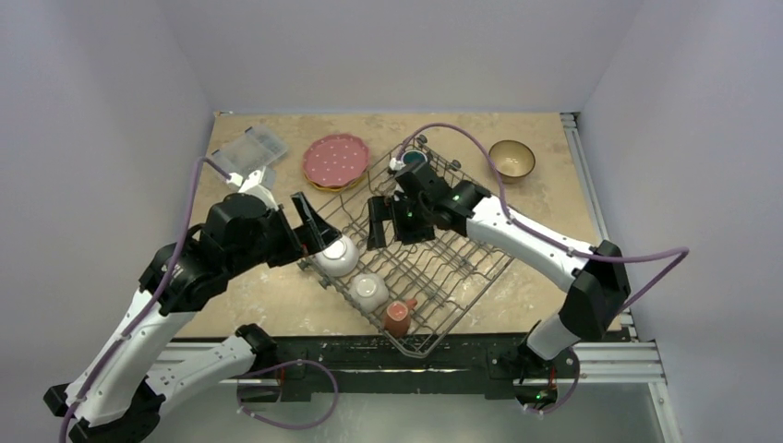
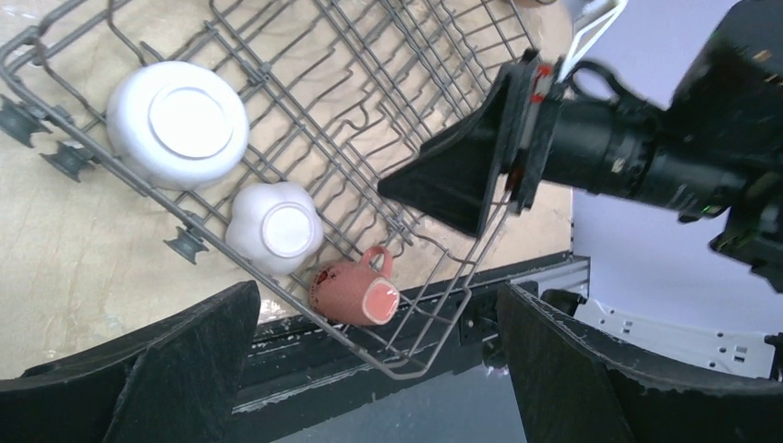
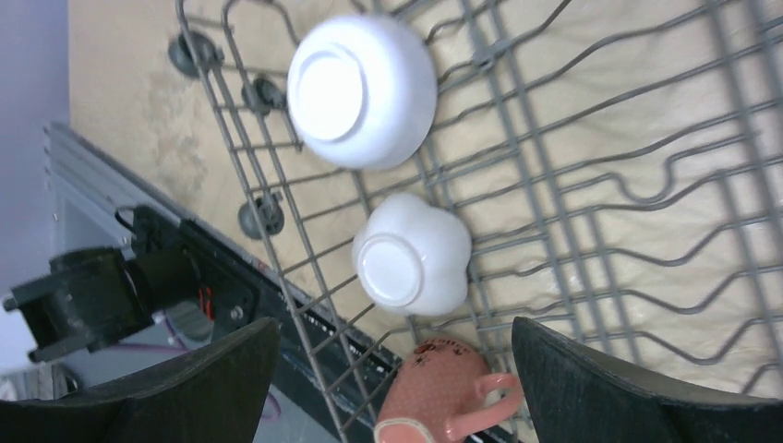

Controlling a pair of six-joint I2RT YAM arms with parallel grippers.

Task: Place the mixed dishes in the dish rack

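Note:
The grey wire dish rack [image 1: 454, 260] sits at an angle in the middle of the table. Inside it, upside down, are a white bowl [image 1: 338, 256], a small white scalloped bowl [image 1: 368, 291] and a salmon-pink mug [image 1: 399, 317] on its side. A dark teal mug [image 1: 413, 159] stands in the far corner. The pink dotted plate [image 1: 336, 159] lies on a yellow plate left of the rack, and the brown bowl [image 1: 511, 159] lies to the right. My left gripper [image 1: 317, 226] hovers open by the white bowl [image 2: 178, 125]. My right gripper [image 1: 392, 223] hangs open over the rack [image 3: 591, 212], empty.
A clear plastic box [image 1: 251, 152] lies at the far left of the table. The two grippers face each other closely over the rack, and the right one [image 2: 462, 175] fills the upper right of the left wrist view. The rack's near corner overhangs the black rail [image 1: 323, 355].

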